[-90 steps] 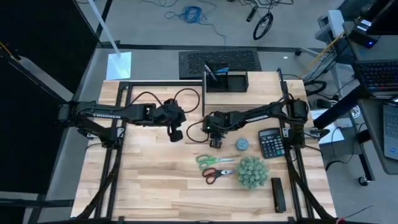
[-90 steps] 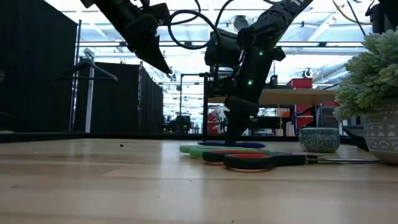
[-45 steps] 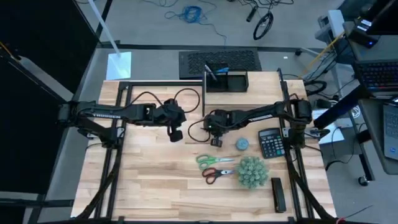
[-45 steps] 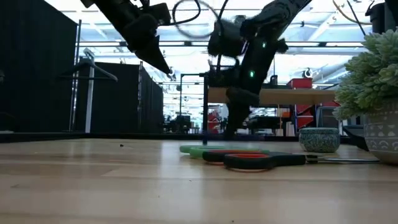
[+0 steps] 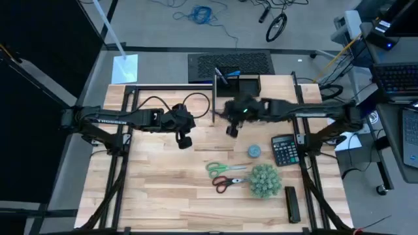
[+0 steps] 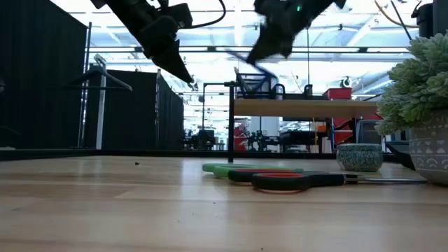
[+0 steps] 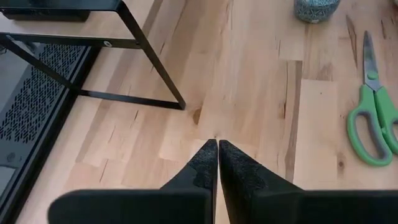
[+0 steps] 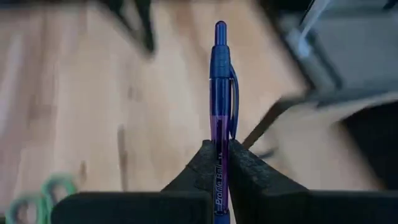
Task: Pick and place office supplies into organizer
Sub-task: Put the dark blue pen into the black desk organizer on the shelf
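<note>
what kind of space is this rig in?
Probably a robotics lab or workshop, not an office. The wooden table sits in a black metal frame; loose cables lie on the grey floor; the low view looks into a large open hall with bright ceiling lights and black partitions.

A: What lies at the three to five o'clock side of the wooden worktop (image 5: pixel 163 183)?

B: A black calculator (image 5: pixel 285 149) with grey keys at about three o'clock, a fuzzy green plant ball (image 5: pixel 265 181) in a pale pot near five o'clock, and a slim black bar-shaped object (image 5: pixel 292 203) just beyond it toward the corner.

A: And at twelve?

B: A wooden shelf riser (image 6: pixel 301 107) on black legs; behind the worktop, a dark mesh mat (image 5: pixel 230 65) and a blue cable (image 5: pixel 201 13) on the floor.
</note>
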Controlling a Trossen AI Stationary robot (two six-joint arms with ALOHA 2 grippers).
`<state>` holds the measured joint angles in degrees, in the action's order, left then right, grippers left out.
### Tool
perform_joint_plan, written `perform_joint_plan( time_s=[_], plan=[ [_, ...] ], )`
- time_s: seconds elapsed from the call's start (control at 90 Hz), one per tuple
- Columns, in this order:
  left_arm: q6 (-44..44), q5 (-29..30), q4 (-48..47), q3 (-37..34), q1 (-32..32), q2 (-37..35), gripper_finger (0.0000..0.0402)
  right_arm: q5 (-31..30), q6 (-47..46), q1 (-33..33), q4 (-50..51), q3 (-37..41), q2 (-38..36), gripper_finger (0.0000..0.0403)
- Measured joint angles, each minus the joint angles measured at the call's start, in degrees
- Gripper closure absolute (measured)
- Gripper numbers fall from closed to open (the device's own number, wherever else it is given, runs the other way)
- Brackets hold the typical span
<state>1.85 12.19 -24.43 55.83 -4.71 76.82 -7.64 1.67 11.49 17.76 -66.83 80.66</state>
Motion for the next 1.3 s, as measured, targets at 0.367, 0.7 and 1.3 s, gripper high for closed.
perform_joint_plan(
  time_s=[0.367,0.7,1.3],
  plan=[
    [-0.02,0.00,0.04,0.00,0.00,0.00,0.0398,0.20,6.61,12.30,-24.83,-0.11,-2.06,0.0399],
    [-0.03,0.00,-0.11,0.00,0.00,0.00,0.0398,6.13,0.66,20.68,-37.47,-0.09,5.69,0.0399],
    [0.00,-0.14,-0.30,0.00,0.03,0.00,0.0398,8.05,-1.00,21.68,-33.82,-0.07,11.17,0.0398]
  ],
)
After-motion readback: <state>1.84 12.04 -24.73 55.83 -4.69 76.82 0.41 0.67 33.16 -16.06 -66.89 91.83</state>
